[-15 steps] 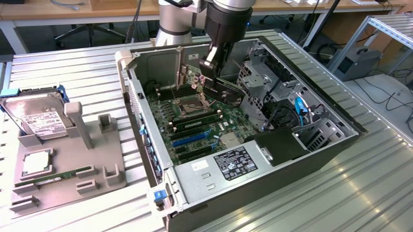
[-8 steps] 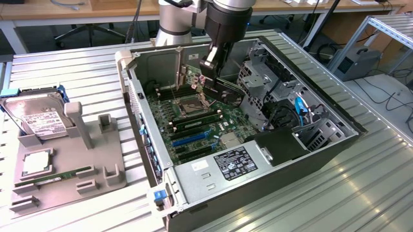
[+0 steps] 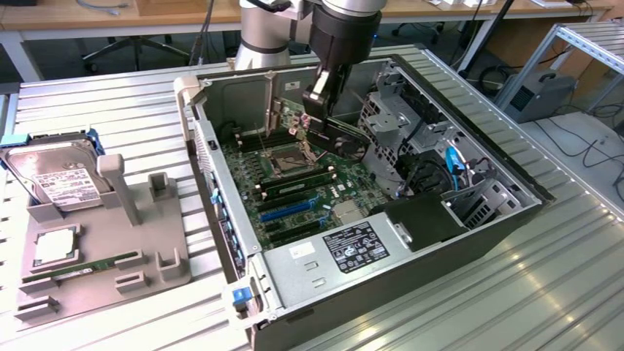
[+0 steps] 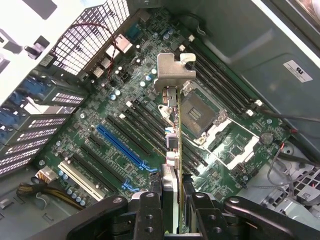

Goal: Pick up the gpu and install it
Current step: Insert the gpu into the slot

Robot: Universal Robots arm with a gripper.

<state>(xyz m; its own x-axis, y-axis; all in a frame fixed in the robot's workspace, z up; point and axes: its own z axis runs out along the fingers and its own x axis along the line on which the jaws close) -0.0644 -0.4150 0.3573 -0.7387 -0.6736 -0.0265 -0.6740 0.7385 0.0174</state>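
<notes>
The gpu (image 3: 286, 117) is a thin dark card with a silvery end bracket (image 3: 268, 102). It hangs upright inside the open computer case (image 3: 487, 219), above the motherboard (image 3: 292, 183) near the CPU socket (image 3: 289, 162). My gripper (image 3: 314, 121) is shut on the card's middle. In the wrist view the gpu (image 4: 175, 130) runs edge-on from between my gripper's (image 4: 172, 202) black fingers out to the bracket (image 4: 172, 70). The blue expansion slot (image 4: 122, 145) lies on the board to one side of the card, apart from it.
A grey fixture tray (image 3: 146, 256) on the exterior view's left holds a hard drive (image 3: 58, 179), a CPU (image 3: 54, 245) and a green RAM stick (image 3: 83, 265). Inside the case, a metal drive cage (image 3: 390, 117), cables (image 3: 454, 164) and the power supply (image 3: 356, 245) crowd the board's edges.
</notes>
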